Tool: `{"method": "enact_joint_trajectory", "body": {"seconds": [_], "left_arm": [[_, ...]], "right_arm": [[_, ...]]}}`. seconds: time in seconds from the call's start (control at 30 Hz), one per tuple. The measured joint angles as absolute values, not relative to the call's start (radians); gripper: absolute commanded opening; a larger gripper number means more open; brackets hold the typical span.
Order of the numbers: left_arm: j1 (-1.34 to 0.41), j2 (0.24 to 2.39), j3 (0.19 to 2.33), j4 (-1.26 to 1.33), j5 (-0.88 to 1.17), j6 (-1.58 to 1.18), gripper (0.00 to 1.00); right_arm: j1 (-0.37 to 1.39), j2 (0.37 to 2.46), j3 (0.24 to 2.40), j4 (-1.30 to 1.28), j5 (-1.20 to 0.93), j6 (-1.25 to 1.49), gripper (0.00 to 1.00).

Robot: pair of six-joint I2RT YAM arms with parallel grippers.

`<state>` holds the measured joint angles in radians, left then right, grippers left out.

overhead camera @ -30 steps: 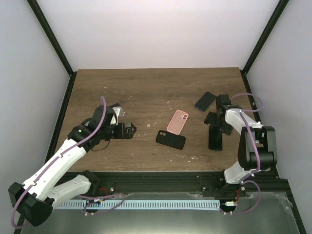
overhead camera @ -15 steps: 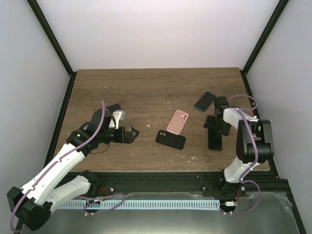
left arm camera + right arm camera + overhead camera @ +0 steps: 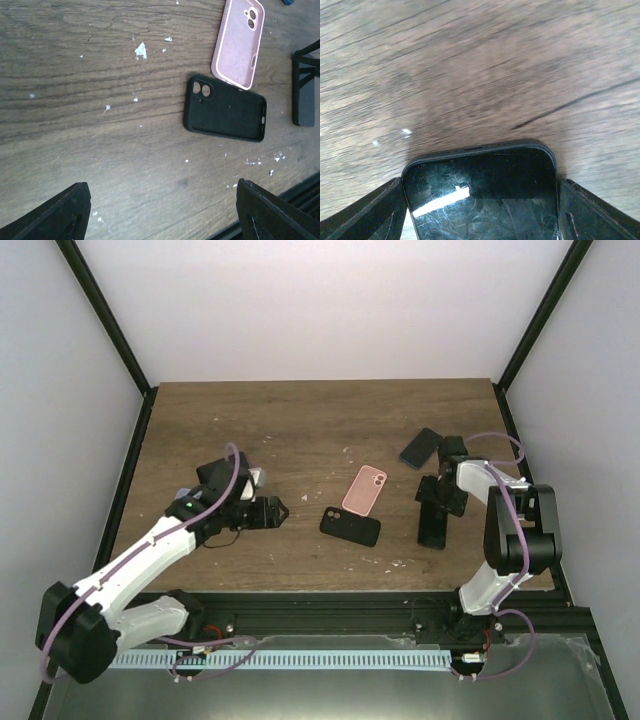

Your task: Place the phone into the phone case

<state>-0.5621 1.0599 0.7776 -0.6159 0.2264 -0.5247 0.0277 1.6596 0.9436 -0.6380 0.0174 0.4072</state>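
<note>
A black phone case [image 3: 350,526] lies open side up at the table's middle, with a pink case [image 3: 364,489] just behind it; both show in the left wrist view, black [image 3: 225,115] and pink [image 3: 238,42]. My right gripper [image 3: 443,491] is shut on a black phone [image 3: 432,528], to the right of the cases. In the right wrist view the phone [image 3: 480,185] fills the gap between the fingers, screen up, just above the wood. My left gripper [image 3: 272,511] is open and empty, left of the black case, raised over the table [image 3: 160,210].
A dark blue phone [image 3: 421,447] lies at the back right, behind the right gripper. A black flat object [image 3: 222,471] lies behind the left arm. White flecks dot the wooden table [image 3: 300,420]. Black frame posts stand at the table's sides.
The right gripper has carried the phone slightly left, toward the cases. The left arm has swung right, bringing its open gripper closer to the black case.
</note>
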Motion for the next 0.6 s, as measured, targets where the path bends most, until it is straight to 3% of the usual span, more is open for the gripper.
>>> {"method": "enact_joint_trajectory", "body": {"seconds": [0.2,0.4,0.6], "left_arm": [[-0.563,1.197,0.772,-0.478,0.258,-0.594,0.79],[-0.566,1.500,0.890,-0.380,0.303,-0.601,0.77],[-0.581,1.697,1.035,-0.329,0.307,-0.577,0.76]], "right_arm": [[0.089,1.662,0.954,-0.633,-0.033,0.415,0.69],[0.105,1.667,0.960,-0.635,-0.042,0.410,0.84],[0.114,1.658,0.950,-0.638,-0.040,0.390,0.90]]}}
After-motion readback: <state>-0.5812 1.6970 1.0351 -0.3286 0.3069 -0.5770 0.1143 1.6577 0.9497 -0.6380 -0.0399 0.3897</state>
